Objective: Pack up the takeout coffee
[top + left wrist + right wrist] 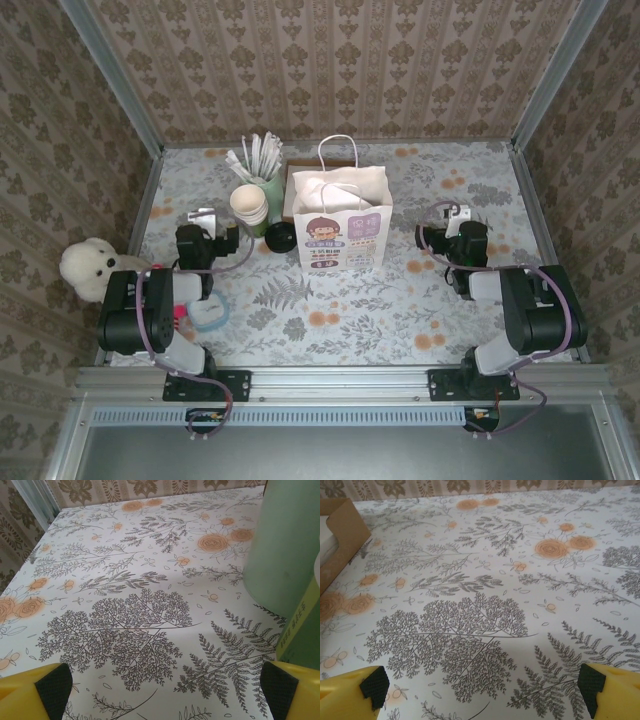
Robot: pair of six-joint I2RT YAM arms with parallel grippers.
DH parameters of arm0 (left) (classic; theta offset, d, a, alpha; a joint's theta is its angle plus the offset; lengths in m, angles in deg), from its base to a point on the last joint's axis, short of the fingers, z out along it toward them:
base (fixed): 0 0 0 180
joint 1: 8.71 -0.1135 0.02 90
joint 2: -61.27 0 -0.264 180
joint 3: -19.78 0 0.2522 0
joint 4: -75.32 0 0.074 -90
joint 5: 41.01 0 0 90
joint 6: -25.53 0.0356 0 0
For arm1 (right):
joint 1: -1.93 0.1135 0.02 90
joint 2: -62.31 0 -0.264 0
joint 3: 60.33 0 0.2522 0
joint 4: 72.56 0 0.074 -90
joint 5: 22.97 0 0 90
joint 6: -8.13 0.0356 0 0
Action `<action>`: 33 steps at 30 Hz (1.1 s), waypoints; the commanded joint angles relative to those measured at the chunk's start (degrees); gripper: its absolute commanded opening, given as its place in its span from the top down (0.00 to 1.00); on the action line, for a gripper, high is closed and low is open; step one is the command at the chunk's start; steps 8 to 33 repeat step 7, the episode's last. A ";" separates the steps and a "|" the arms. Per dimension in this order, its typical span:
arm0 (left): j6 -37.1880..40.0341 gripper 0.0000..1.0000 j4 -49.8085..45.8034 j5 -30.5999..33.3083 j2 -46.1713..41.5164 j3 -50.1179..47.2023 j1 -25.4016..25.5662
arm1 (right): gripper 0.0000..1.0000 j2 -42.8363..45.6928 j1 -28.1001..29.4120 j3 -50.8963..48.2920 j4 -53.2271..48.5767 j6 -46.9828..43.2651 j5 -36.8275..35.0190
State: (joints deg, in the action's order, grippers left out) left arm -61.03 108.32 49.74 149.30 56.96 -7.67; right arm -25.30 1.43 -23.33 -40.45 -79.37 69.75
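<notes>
The takeout coffee [279,237] stands on the tabletop [420,300] just left of the paper bag [341,230] and close in front of the stack of cream cups [250,205]. From above it is mostly black lid, so the cup wall barely shows.

I judge it light but top-heavy if full. Its thin paper wall would dent under a hard squeeze, and the lid could pop off. The safest hold is probably across the wall just below the lid's rim, with the cup kept upright.

The left pincer [167,687] is spread wide, with nothing between its 2 pads, low over the tabletop. The right pincer [483,686] is equally spread and bare. The left one is the nearer.

The cup stack and the green holder of stirrers [265,188] crowd the coffee's far-left side, and the bag sits just beside its right. That leaves the near side as the open approach. A brown cardboard box [345,530] sits behind the bag, and a plush toy [88,268] lies at the left edge.
</notes>
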 commanded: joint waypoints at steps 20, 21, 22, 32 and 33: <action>-0.54 0.00 1.82 0.33 -0.16 -0.19 0.10 | 0.00 -0.17 -0.04 0.05 3.22 -0.48 -1.76; -0.54 0.00 1.82 0.33 -0.16 -0.19 0.10 | 0.00 -0.17 -0.04 0.05 3.22 -0.48 -1.76; -0.54 0.00 1.82 0.33 -0.16 -0.19 0.10 | 0.00 -0.17 -0.04 0.05 3.22 -0.48 -1.76; -0.54 0.00 1.82 0.33 -0.16 -0.19 0.10 | 0.00 -0.17 -0.04 0.05 3.22 -0.48 -1.76; -0.54 0.00 1.82 0.33 -0.16 -0.19 0.10 | 0.00 -0.17 -0.04 0.05 3.22 -0.48 -1.76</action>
